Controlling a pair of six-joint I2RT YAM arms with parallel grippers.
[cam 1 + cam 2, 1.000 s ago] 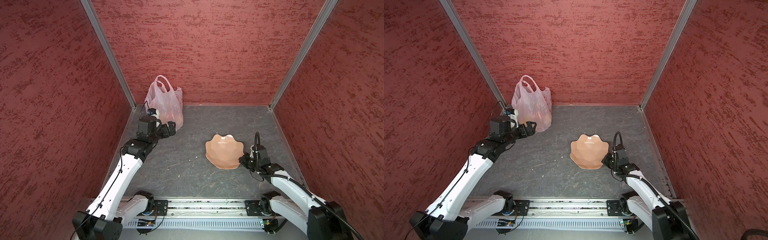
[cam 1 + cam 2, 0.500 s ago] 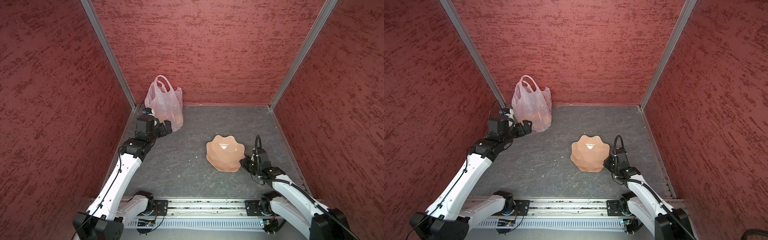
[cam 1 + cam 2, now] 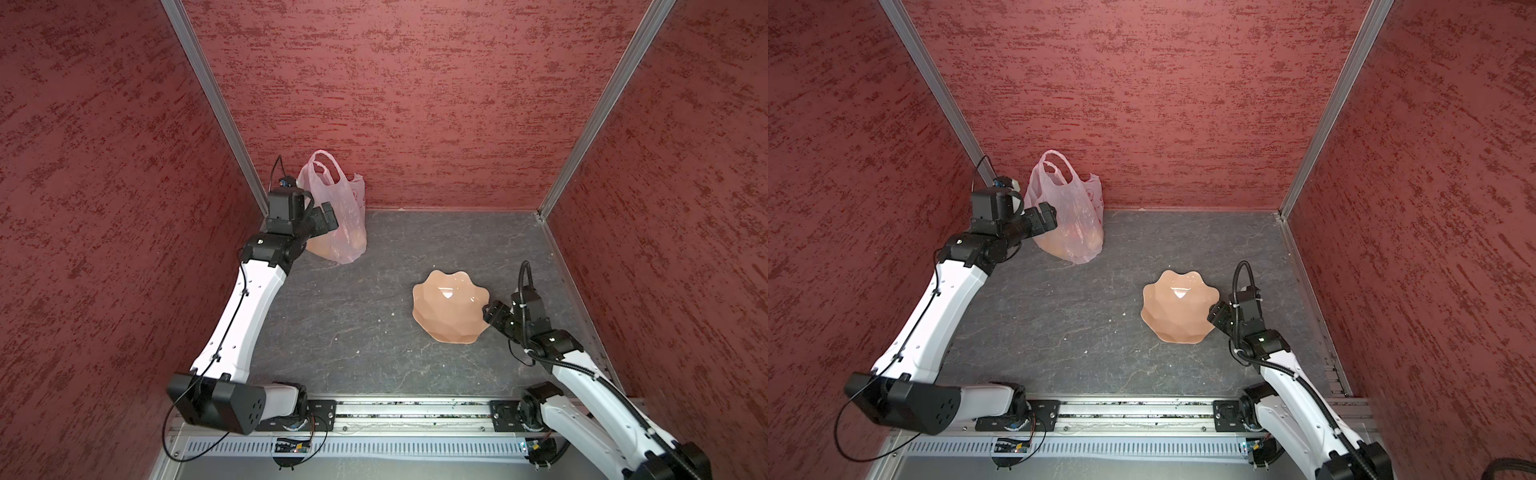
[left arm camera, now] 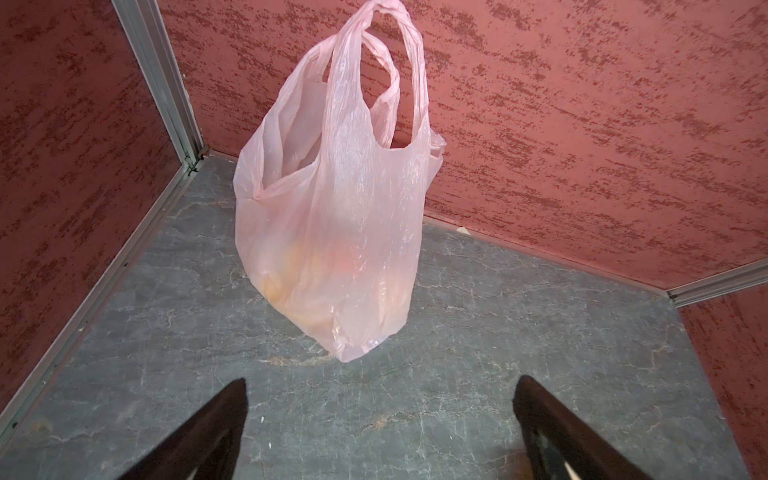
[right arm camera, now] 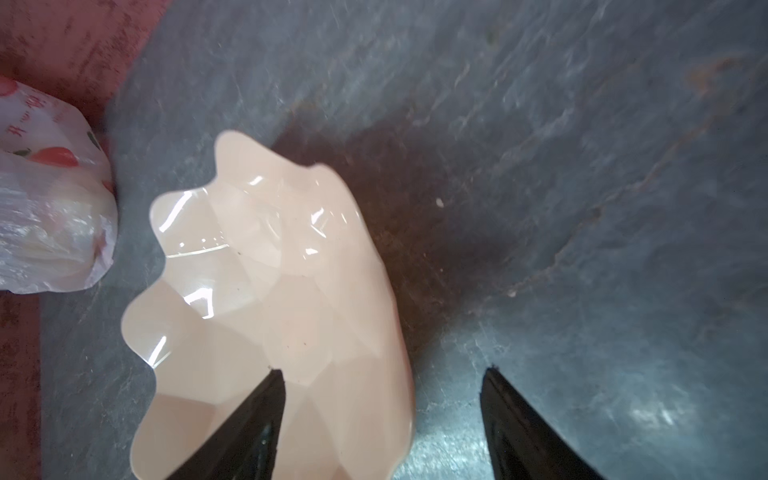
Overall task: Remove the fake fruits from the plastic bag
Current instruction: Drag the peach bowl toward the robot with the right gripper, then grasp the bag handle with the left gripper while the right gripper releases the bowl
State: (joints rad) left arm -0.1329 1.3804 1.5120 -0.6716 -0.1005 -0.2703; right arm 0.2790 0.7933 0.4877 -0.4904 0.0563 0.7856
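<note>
Right fingers [image 5: 249, 424]: just released. Clamped on rim of the dish [image 5: 266, 266] a sec ago, now spread wide, holding nothing. In right wrist view, rim edge btw the two tips, one tip over the dish, the other over bare table [image 5: 582, 208]. Contact w/ rim: can't tell. Dish flat on table in both top views, approx same spot as before, empty.

Left fingers [image 4: 216, 424]: fully spread, same as a sec ago, empty. Closer in on the plastic bag [image 4: 332, 208] than before, now up beside its flank in both top views. In left wrist view, clear strip of table btw tips and bag, so no contact yet.

Bag: upright in back-left corner near the back wall, both handles up, mouth partly open. Fake fruits [image 4: 291, 286]: inside, only orange/yellow blurs thru the film near the bottom, count unreadable. None visible outside.

Meaning: dish placement prob done, right arm freed up. Extraction itself not started. Likely next: left side onto a handle or the film to hold the mouth open, right side into the bag. Risk: thin film, prone to bunching or sliding w/ any pinch.
</note>
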